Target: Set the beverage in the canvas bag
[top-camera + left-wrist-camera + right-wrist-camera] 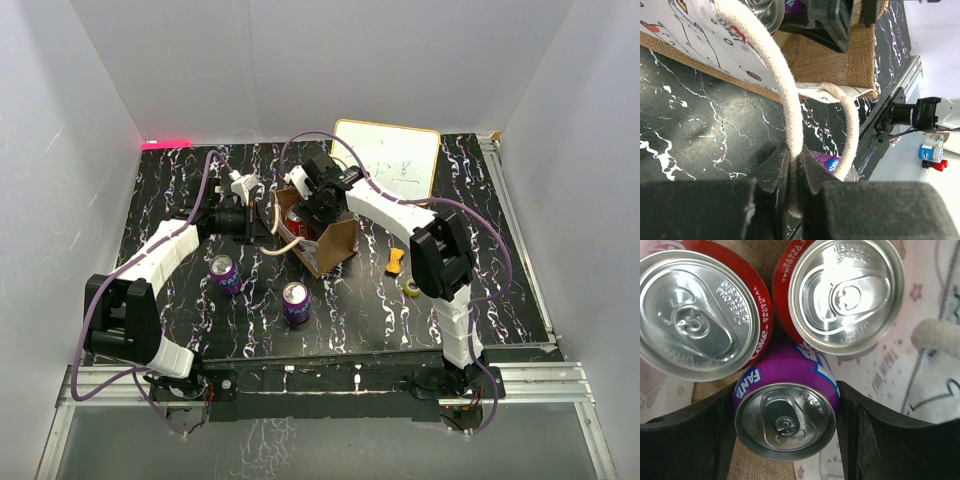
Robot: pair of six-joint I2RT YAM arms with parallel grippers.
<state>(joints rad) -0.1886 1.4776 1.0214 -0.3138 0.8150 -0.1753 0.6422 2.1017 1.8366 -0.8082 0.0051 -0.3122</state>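
The canvas bag (328, 243), tan with a whitish patterned side (710, 45), stands mid-table with its mouth open. My left gripper (262, 222) is shut on one cream loop handle (790, 100) and holds it out to the left. My right gripper (306, 205) reaches down into the bag. In the right wrist view its fingers (690, 440) press both sides of an upright purple Fanta can (785, 420). Two red Coke cans (695, 315) stand just beyond it inside the bag. The second handle (852, 125) hangs loose.
Two more purple cans (224, 272) (295, 300) stand on the black marbled table in front of the bag. A whiteboard (388, 160) lies behind it. A yellow object (397, 262) and a tape roll (411, 288) lie to the right.
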